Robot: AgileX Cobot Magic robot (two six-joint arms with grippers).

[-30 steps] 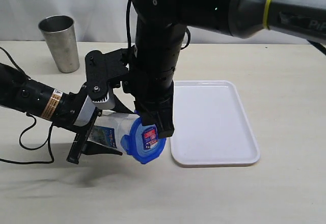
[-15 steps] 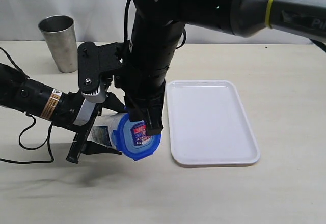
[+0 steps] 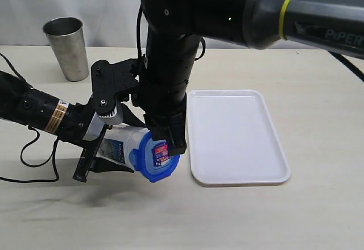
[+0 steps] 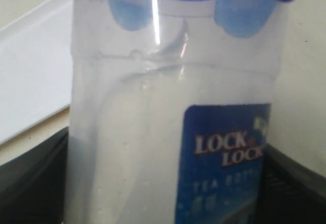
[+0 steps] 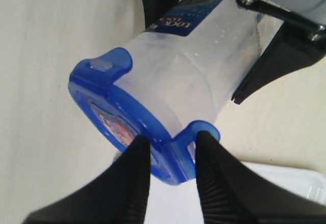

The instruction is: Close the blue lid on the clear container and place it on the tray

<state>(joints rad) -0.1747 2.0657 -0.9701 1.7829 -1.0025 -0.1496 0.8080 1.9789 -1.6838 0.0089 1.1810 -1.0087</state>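
over the last second the right fingers (image 5: 146,155) have narrowed slightly on one flap (image 5: 199,131) of the blue lid (image 3: 156,159), and the lid has shifted a touch towards the left arm; i judge the flaps are being snapped down, closing not finished

the left fingers (image 3: 114,167), spread wide, clamp the clear container (image 4: 153,107), tilted on its side above the surface (image 3: 284,216), just beside the tray (image 3: 239,136)

the lid is glossy hard plastic, the container wall cloudy and smooth, the tray flat, white and low-rimmed

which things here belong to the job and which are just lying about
For the job: blue lid, clear container, tray.
Just lying about: metal cup.
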